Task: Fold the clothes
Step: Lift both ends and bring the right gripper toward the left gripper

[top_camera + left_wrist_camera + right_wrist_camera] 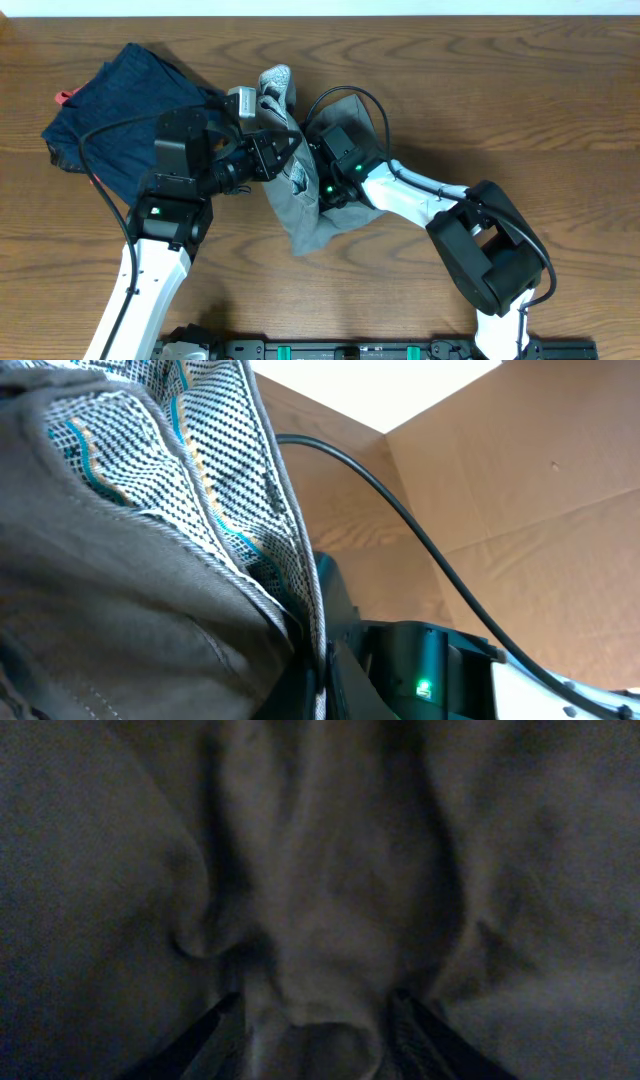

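Clamping folds of the bunched shorts (300,220), left hand (280,152) and right hand (312,1020) nearly meet.

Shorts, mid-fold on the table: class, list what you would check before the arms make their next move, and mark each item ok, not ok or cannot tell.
1. Right pincer has cloth: ok. A fold of the shorts is pinched in it.
2. Left pincer has cloth: cannot tell. Grey cloth and lining fill its camera view.
3. Shorts lie flat: not ok. They are bunched between the two arms, with the lining showing.
4. Shorts are apart from the navy garment: cannot tell. The left arm hides the gap.
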Controlling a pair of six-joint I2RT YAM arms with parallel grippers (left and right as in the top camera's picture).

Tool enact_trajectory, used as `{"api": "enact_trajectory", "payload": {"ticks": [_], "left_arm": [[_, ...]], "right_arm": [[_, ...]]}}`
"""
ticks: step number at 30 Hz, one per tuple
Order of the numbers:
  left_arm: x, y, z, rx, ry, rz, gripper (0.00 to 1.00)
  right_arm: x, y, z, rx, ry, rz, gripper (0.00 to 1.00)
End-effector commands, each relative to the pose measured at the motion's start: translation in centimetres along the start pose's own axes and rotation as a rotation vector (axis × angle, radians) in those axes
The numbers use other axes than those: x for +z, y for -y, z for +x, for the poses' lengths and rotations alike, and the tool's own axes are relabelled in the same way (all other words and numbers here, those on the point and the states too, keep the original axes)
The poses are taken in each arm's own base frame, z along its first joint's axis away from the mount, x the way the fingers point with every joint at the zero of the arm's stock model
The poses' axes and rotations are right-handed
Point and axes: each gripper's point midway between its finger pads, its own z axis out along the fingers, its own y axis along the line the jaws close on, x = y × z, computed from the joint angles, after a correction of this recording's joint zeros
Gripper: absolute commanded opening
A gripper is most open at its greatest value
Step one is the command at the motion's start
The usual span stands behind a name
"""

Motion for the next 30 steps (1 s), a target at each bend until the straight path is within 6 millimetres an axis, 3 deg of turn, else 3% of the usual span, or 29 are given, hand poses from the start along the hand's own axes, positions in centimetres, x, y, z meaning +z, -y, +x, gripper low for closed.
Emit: {"api": "enact_trajectory", "payload": {"ticks": [1, 6, 9, 13, 16, 20, 26, 30], "left_arm": [[0.5, 0.1, -0.8, 0.002, 0.012, -0.007, 0.06], [2.9, -1.4, 0.4, -0.029, -0.055, -0.020, 0.06], [4.7, -1.4, 0.8, -0.010, -0.074, 0.003, 0.06], [6.3, -0.2, 0.5, 0.047, -0.058, 0.060, 0.06], [7.2, 0.7, -0.1, 0.070, -0.026, 0.093, 0.06], [8.4, 0.7, -0.3, 0.080, 0.013, 0.070, 0.06], [11.6, 0.9, 0.9, 0.115, 0.035, 0.048, 0.06], [13.8, 0.8, 1.5, 0.127, 0.058, 0.056, 0.06]], "right_arm": [[-1.9, 4.2, -0.4, 0.070, 0.019, 0.143, 0.49], [-9.9, 8.7, -3.6, 0.119, 0.145, 0.287, 0.56], [-13.7, 13.0, -2.6, 0.198, 0.148, 0.418, 0.63], [-16.5, 18.5, 0.4, 0.324, 0.085, 0.543, 0.61], [-17.0, 20.9, 1.9, 0.359, 0.057, 0.547, 0.59], [-16.6, 21.9, 3.4, 0.391, 0.029, 0.550, 0.58], [-14.0, 20.4, 4.7, 0.356, -0.002, 0.497, 0.55], [-12.1, 19.2, 6.5, 0.373, -0.048, 0.490, 0.44]]}}
